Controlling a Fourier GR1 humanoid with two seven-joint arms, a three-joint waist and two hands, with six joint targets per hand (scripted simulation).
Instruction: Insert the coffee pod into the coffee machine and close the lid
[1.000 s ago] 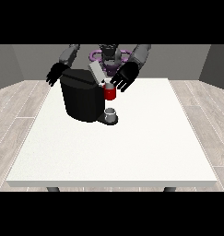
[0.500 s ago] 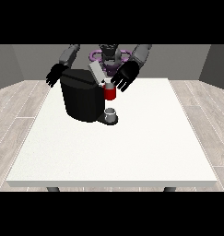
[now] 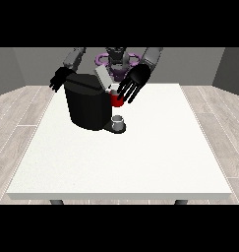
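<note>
Coffee machine point(image 3: 88, 106), black and bulky, stands on the white table point(image 3: 140, 157) toward the robot's side, its grey lid point(image 3: 102, 78) tilted up and open. At the machine's front, on its right as seen, sits a red thing at the machine point(image 3: 116, 101), and just below that a small grey cup point(image 3: 118, 121) rests on the machine's base. The hand at the view's right point(image 3: 134, 82) hangs over the red thing, fingers spread and straight. The hand at the view's left point(image 3: 58, 78) is behind the machine's far upper corner, fingers relaxed, holding nothing. The pod shows in the top of the red thing.
</note>
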